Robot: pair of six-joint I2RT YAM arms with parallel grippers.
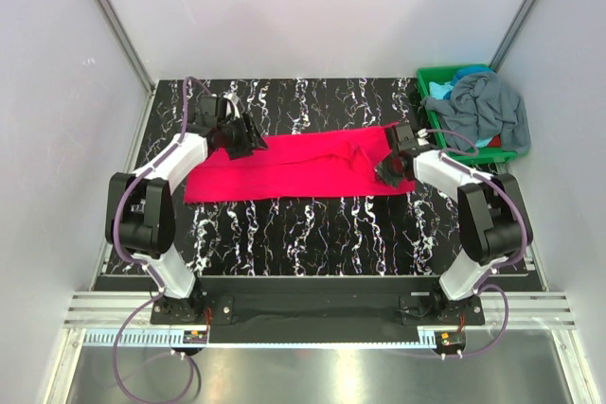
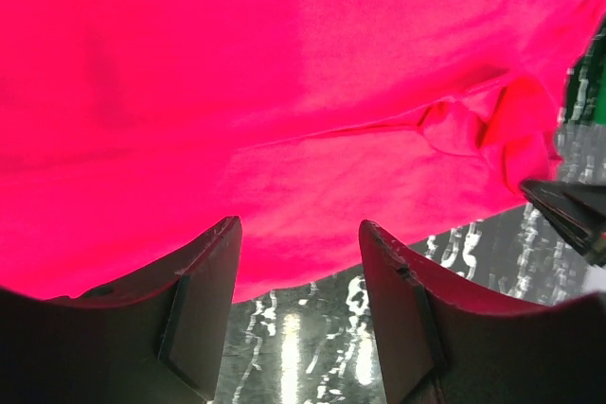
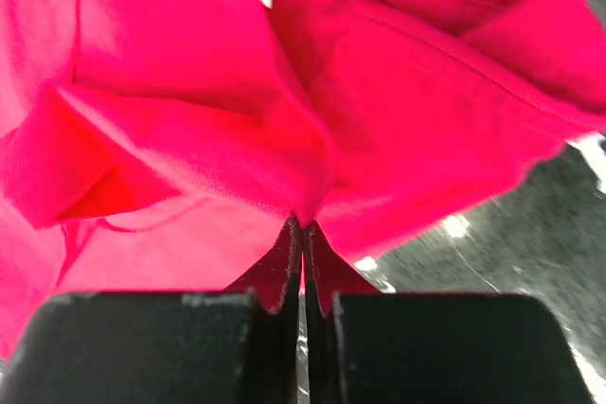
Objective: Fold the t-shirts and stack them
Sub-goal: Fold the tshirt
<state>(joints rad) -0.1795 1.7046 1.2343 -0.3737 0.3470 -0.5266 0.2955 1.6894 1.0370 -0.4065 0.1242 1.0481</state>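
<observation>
Shirt in hand: bright magenta cloth t-shirt [image 1: 294, 169], a flat strip on the black white-veined desk [image 1: 312, 224].
Long axis: left to right, spanning between both arms.
Left jaws: parted wide above the strip's left part, its near edge by the tips; they grip nothing.
Right jaws: pressed together, pinching a bunched fold at the strip's right end.
Nearer arm: each has its own end; the right arm [image 1: 445, 169] already holds, the left arm [image 1: 180, 153] does not.
Other shirts: slate grey-blue t-shirt [image 1: 488, 106] heaped over light teal-blue t-shirt [image 1: 440, 92] in the green plastic bin [image 1: 423, 78], far right.
Writing: none readable.
</observation>
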